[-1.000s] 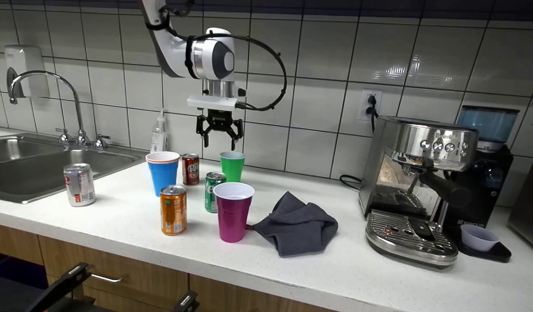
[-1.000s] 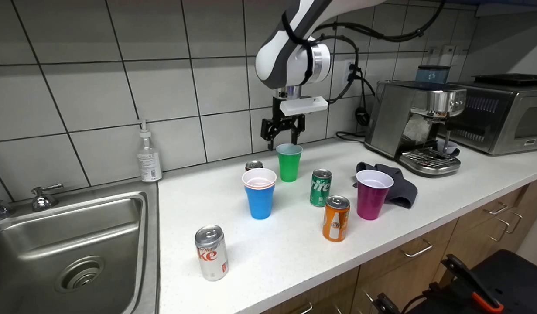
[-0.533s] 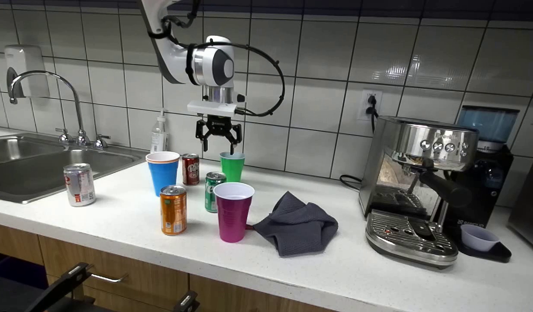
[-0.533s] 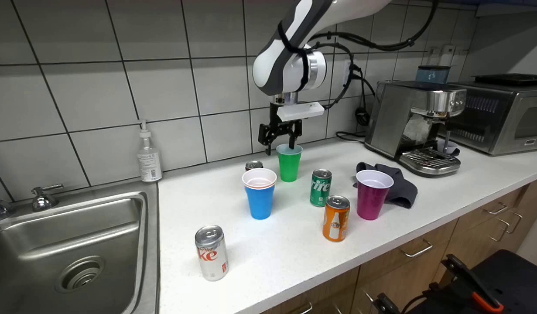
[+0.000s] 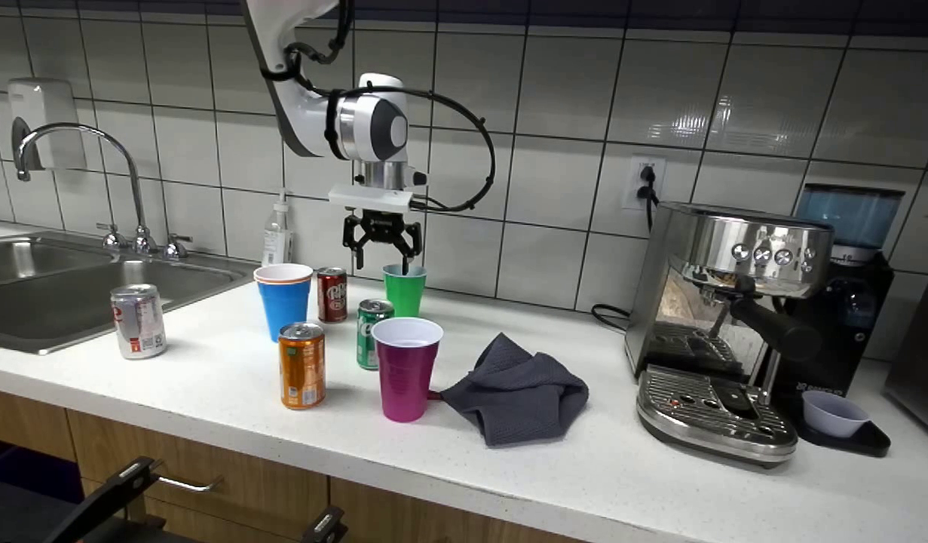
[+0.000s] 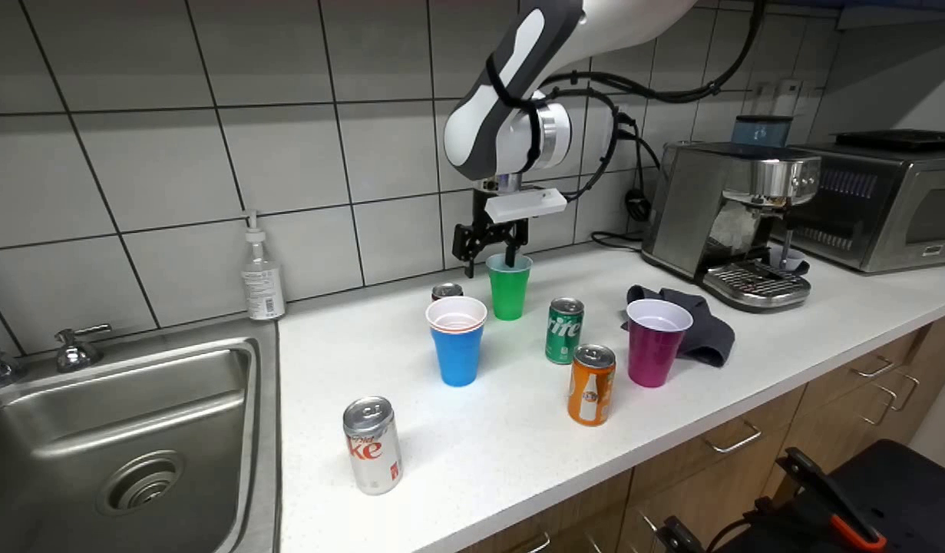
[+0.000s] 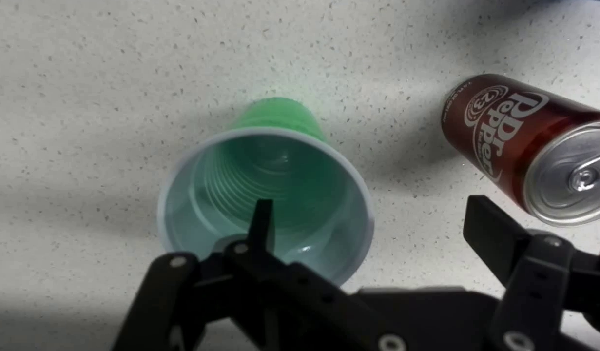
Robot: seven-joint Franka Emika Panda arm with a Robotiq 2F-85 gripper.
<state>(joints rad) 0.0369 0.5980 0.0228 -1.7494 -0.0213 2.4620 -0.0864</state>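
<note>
Table, white, stood against a tiled wall. Tool: jaws were parted, one finger over or within the mouth of the green cup, the other outside. Green cup: stood upright on the table, near the red can. Purple cup: stood nearer the table's front.

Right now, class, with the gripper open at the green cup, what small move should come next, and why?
I'd probably lower the gripper slightly, jaws open. In the wrist view, one fingertip shows over or just inside the mouth of the green cup, while the other stands outside, towards the Dr Pepper can. The cup's wall seems lined up between them, but nothing is gripped yet.
</note>
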